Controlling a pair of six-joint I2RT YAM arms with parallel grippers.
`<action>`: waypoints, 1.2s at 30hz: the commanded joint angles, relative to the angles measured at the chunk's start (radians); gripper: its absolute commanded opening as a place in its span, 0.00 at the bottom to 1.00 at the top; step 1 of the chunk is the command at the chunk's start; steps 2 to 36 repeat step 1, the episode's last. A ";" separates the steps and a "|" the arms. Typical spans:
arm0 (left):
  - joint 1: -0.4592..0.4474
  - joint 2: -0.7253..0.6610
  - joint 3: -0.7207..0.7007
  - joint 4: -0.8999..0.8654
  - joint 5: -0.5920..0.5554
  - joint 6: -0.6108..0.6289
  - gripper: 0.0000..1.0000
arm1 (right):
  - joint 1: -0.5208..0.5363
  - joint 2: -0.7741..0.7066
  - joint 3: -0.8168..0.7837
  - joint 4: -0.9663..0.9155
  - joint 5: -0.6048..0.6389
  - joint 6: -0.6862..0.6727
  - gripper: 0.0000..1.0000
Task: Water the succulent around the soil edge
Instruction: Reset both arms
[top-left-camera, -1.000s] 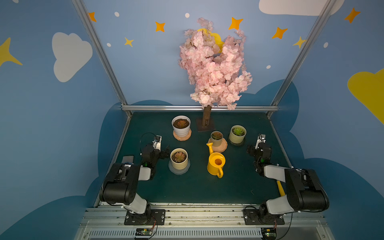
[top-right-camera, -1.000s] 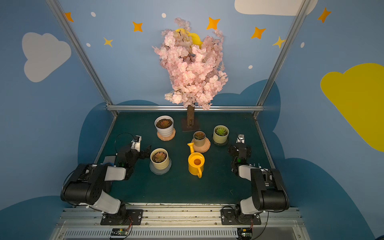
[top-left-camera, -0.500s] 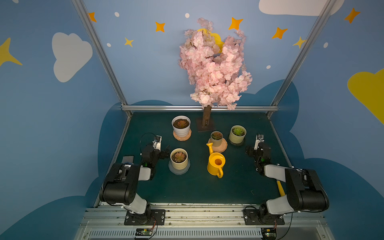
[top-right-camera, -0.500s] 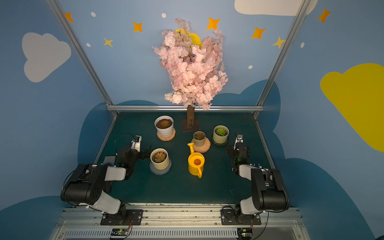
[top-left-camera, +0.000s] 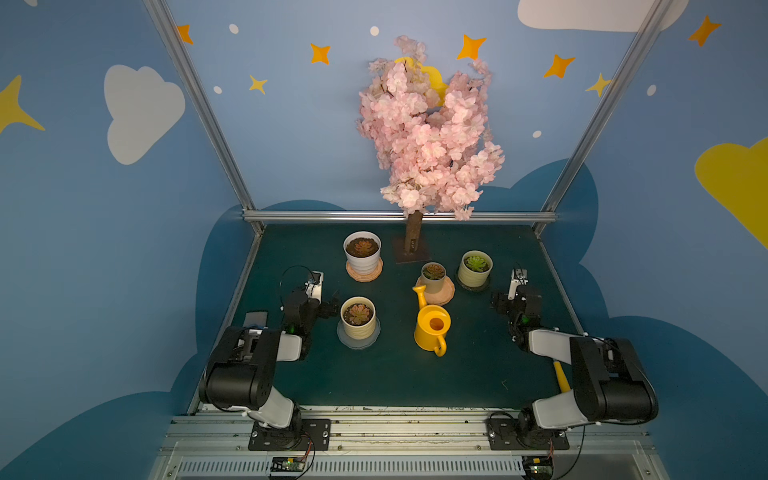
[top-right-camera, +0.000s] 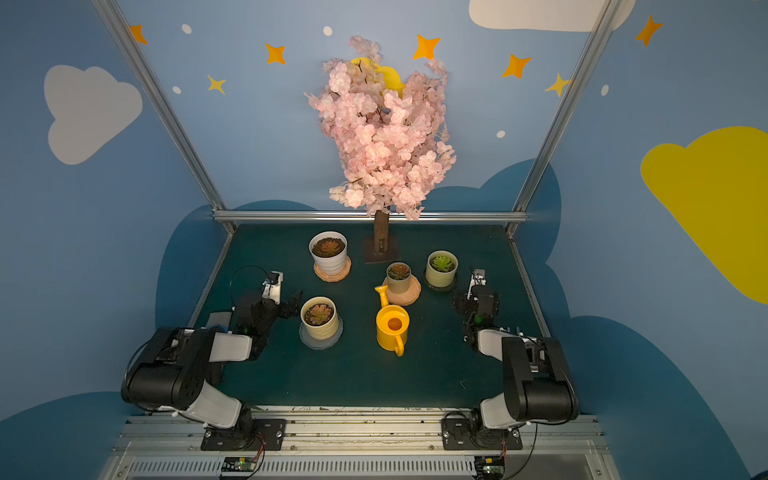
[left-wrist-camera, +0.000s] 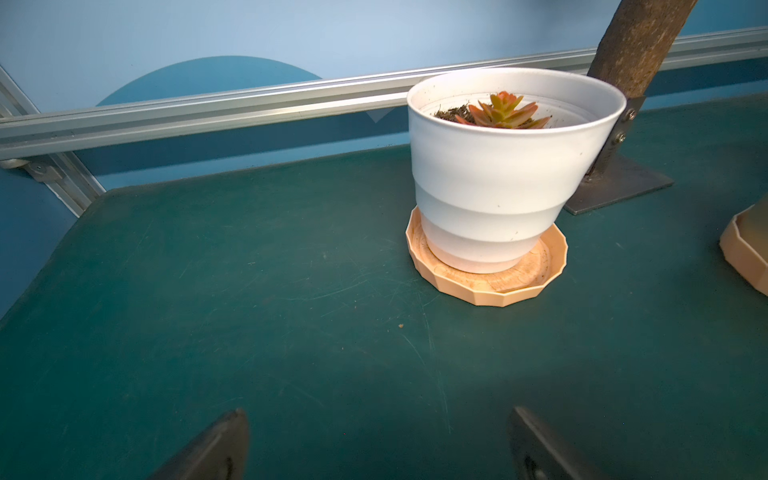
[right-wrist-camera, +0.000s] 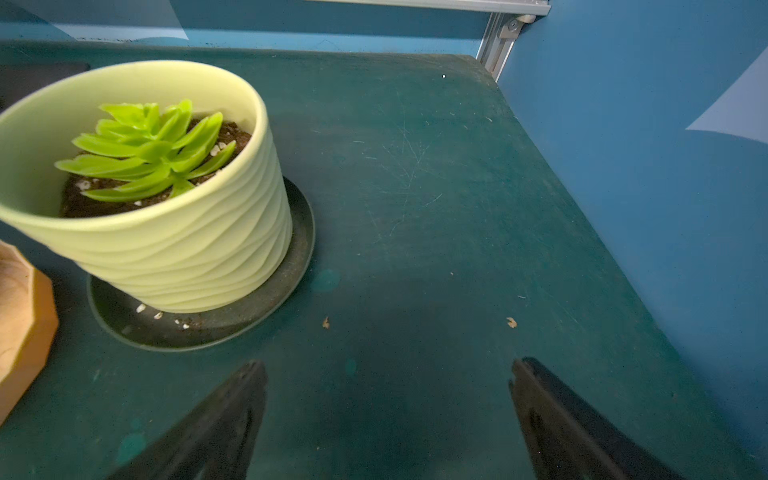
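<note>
A yellow watering can (top-left-camera: 432, 328) (top-right-camera: 392, 326) stands upright at the middle of the green table, spout pointing back. Several potted succulents stand around it: a white pot (top-left-camera: 362, 249) (left-wrist-camera: 498, 187) at the back, a cream pot (top-left-camera: 358, 318) front left, a small grey pot (top-left-camera: 433, 276) just behind the can, and a light green pot (top-left-camera: 475, 268) (right-wrist-camera: 187, 241) back right. My left gripper (top-left-camera: 330, 308) (left-wrist-camera: 378, 411) sits open beside the cream pot, holding nothing. My right gripper (top-left-camera: 498, 301) (right-wrist-camera: 387, 362) is open and empty, right of the green pot.
A pink blossom tree (top-left-camera: 428, 133) rises from a metal base plate (top-left-camera: 411, 253) at the back centre. Peach saucers (left-wrist-camera: 486, 286) and a dark saucer (right-wrist-camera: 199, 324) sit under pots. A yellow handle (top-left-camera: 561, 376) lies by the right arm. Aluminium rails (top-left-camera: 395, 216) edge the table.
The right wrist has shifted very slightly to the left. Nothing else has moved.
</note>
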 joint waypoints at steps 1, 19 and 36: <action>-0.003 0.006 0.000 -0.007 0.004 0.009 1.00 | 0.001 -0.011 0.002 -0.015 -0.003 0.008 0.96; -0.003 0.006 0.000 -0.007 0.004 0.009 1.00 | 0.001 -0.011 0.002 -0.015 -0.003 0.008 0.96; -0.003 0.006 0.000 -0.007 0.004 0.009 1.00 | 0.001 -0.011 0.002 -0.015 -0.003 0.008 0.96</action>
